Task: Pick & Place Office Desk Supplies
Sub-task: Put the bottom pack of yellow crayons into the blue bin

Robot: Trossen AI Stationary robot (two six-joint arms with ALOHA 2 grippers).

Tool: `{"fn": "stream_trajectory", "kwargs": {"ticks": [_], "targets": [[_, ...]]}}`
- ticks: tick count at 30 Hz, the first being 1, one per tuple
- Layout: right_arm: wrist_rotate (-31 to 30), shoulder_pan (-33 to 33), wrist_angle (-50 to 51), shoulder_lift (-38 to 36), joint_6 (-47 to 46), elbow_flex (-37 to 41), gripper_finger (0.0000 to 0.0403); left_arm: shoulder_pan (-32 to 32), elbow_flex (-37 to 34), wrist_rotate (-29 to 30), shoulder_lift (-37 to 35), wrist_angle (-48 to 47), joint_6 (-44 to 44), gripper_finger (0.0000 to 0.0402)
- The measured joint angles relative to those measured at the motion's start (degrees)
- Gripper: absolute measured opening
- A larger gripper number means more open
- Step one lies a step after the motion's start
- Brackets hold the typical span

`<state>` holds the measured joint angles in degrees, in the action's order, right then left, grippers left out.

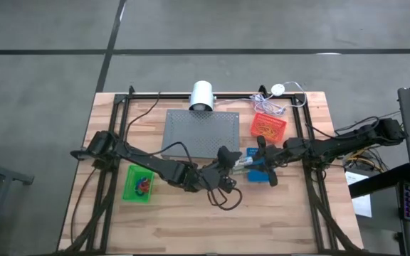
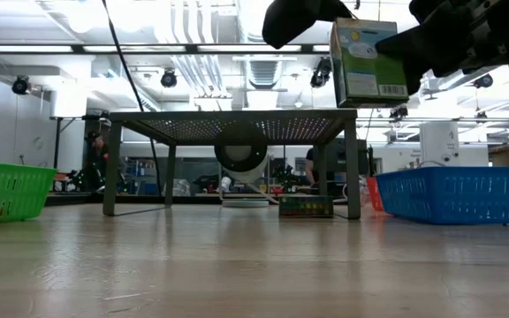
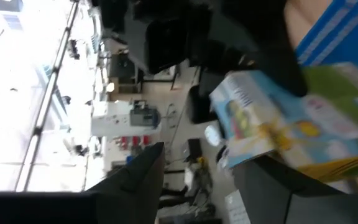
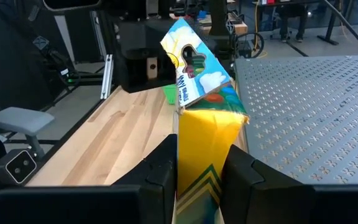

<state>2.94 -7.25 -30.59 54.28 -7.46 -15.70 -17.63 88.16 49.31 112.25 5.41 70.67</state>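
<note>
Noted: the crayon box (image 4: 205, 106) hung in the air near table centre, above the wood, just beside the blue basket (image 2: 456, 194). My right gripper (image 4: 199, 163) was clamped on its yellow end, fingers (image 4: 160, 169) pressed to both faces. My left gripper (image 3: 201, 168) sat at the box's other end with jaws apart, box outside them, not gripped. The grey perforated stand (image 1: 201, 132) lay just behind.

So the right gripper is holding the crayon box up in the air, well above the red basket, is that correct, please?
Not quite: the right gripper does hold the crayon box aloft, but the high view shows it beside the blue basket; the red basket sits farther back.
</note>
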Motion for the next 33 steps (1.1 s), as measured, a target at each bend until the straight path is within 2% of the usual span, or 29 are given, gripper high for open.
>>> {"fn": "stream_trajectory", "kwargs": {"ticks": [9,17,23,28,33], "targets": [[0.0,0.0,0.2,0.0,-0.4,0.0,0.0080,0.5,0.0,8.8,0.0,6.5,4.9,0.0209],[0.0,0.0,0.2,-2.7,-6.8,0.0,0.0073,0.7,0.0,21.0,-1.4,9.0,7.8,0.0209],[0.7,0.0,1.5,-8.0,-11.6,0.0,0.0076,0.7,0.0,30.3,-3.0,8.7,2.5,0.0209],[1.6,0.0,5.6,-12.7,-15.4,0.0,0.0083,0.7,0.0,33.1,-5.3,8.1,-4.0,0.0209],[1.6,0.0,8.2,-17.8,-20.1,0.0,0.0072,1.0,0.0,34.3,-7.5,7.9,-6.0,0.0209]]}}
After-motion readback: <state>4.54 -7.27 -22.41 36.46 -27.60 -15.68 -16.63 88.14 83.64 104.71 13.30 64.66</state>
